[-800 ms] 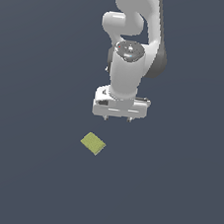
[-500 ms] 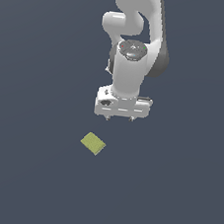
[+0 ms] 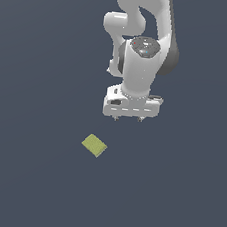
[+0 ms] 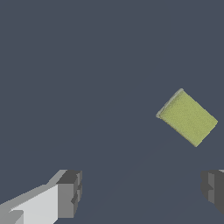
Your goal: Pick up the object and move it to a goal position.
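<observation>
**Approach only: nothing picked up yet**

I am looking at a plain dark slate-blue floor (image 3: 21, 185) filling both views, with no goal marker showing anywhere on it, so I cannot say from here where the block has to end up.

The large white jointed robot arm (image 3: 142, 63) is hanging over the scene in the exterior view, its wrist pointing down. Below it, the white gripper with dark grey fingertip pads (image 3: 128, 119) is sitting apart from the floor and carrying nothing. In the wrist view I am seeing one grey pad (image 4: 70, 192) at one side of the frame and the other at the opposite edge, with bare floor between them: the fingers are spread wide.

The small flat yellow-green rectangular block (image 3: 94, 145) is lying flat on the floor, turned at an angle, below the gripper and toward the exterior view's left. The wrist view is showing the same block (image 4: 187, 117) ahead of the fingertips and off to the side of one pad, not between the two.

So I am judging the task as barely begun. Nothing is grasped, nothing is lifted, and the gripper is not yet lined up over the block. What I am reckoning is left: centre the open fingers over the block, match its rotation, descend, close, lift, and carry it to the goal.
</observation>
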